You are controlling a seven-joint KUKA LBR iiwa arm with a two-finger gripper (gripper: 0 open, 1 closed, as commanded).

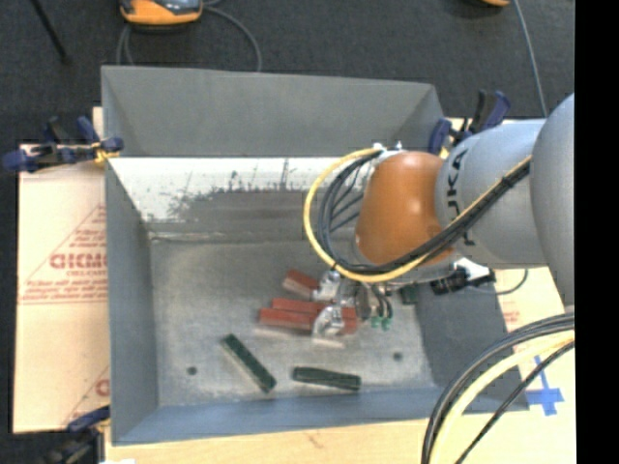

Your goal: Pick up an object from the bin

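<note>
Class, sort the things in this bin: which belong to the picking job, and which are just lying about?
Job: hand; red blocks heaped under it; grey bin.
Lying about: slanted green bar; level green bar.

The KUKA arm [522,191] reaches in from the right, bent downward, its orange wrist cover [401,206] ringed by looped black and yellow cables [311,211], the gripper [334,319] hanging below, pointed down.

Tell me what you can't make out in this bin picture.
Camera view:
Red-brown blocks: right ends hidden by the gripper, count unclear.
Bin floor at right: covered by the orange wrist cover and arm.
Dark speck near the front left: too small to identify.
</note>
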